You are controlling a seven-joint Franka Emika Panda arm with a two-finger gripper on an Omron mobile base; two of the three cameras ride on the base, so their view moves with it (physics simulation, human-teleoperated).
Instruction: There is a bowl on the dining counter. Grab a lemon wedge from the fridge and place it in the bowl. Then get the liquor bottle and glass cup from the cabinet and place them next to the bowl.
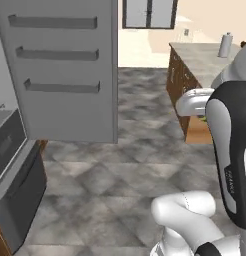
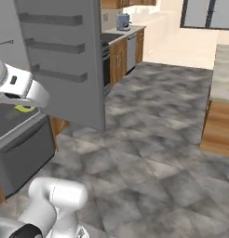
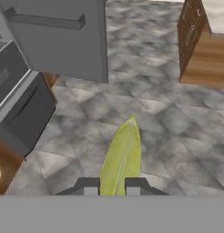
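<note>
Now end effector [image 3: 112, 186] nearly closed, pinching lemon wedge [image 3: 121, 157] protruding between fingertips.

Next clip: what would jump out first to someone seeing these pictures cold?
The yellow-green lemon wedge pinched in the gripper, its jaws closed on it, held above the grey tiled floor. Behind to the left, the open grey fridge door with its three shelf rails; to the right, the wooden dining counter.

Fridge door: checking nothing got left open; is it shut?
No, the fridge door stands swung open, its inner shelves facing the room.
</note>
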